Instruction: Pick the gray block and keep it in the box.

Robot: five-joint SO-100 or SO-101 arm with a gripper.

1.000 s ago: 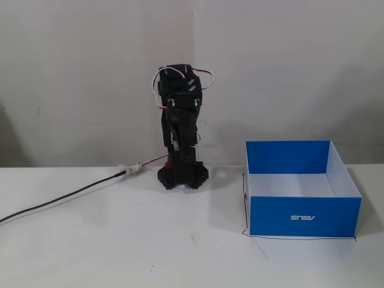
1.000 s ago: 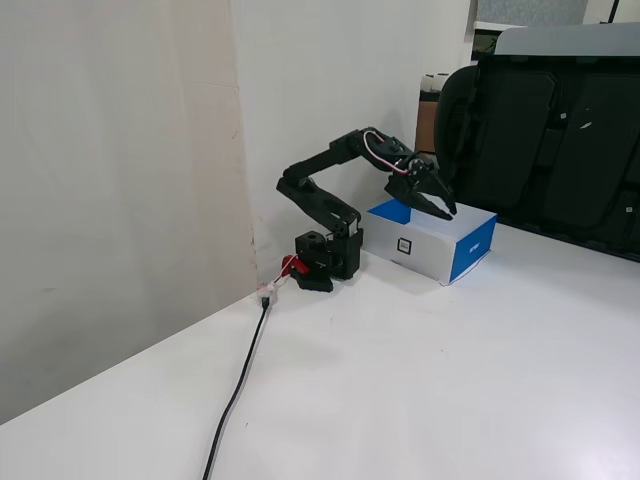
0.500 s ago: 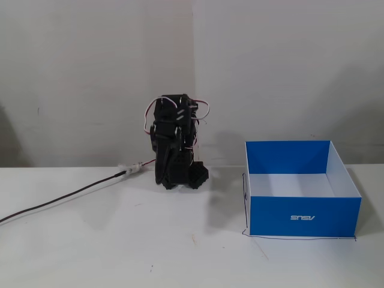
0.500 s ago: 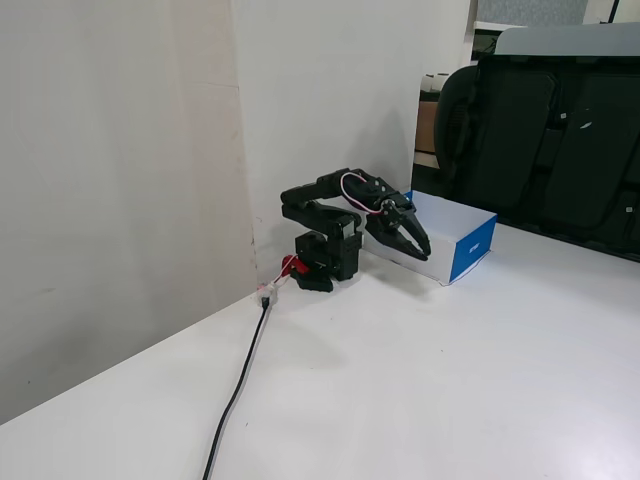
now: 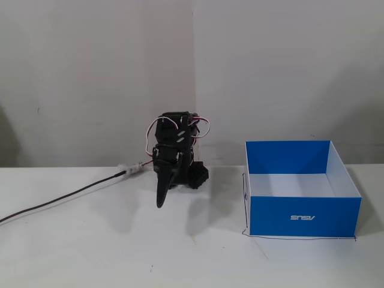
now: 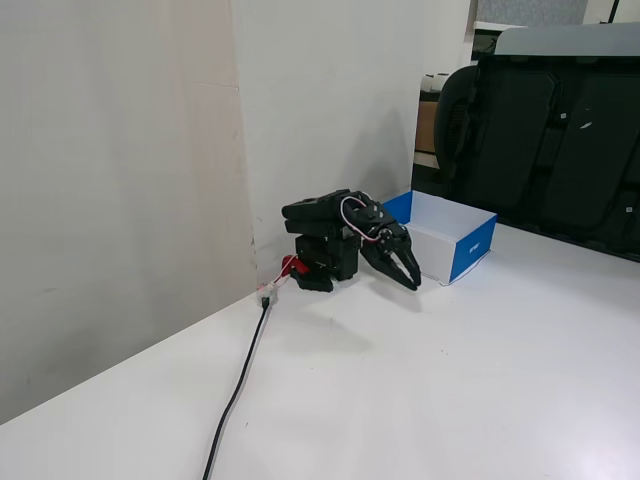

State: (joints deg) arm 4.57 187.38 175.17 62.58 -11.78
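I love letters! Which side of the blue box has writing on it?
The front wall of the box in a fixed view: it bears a white upside-down logo; other visible walls are plain.

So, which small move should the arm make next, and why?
Probably raise the folded arm a little, without grasping yet: the gray block shows in neither fixed view, and the gripper hangs low over the table, left of the box.
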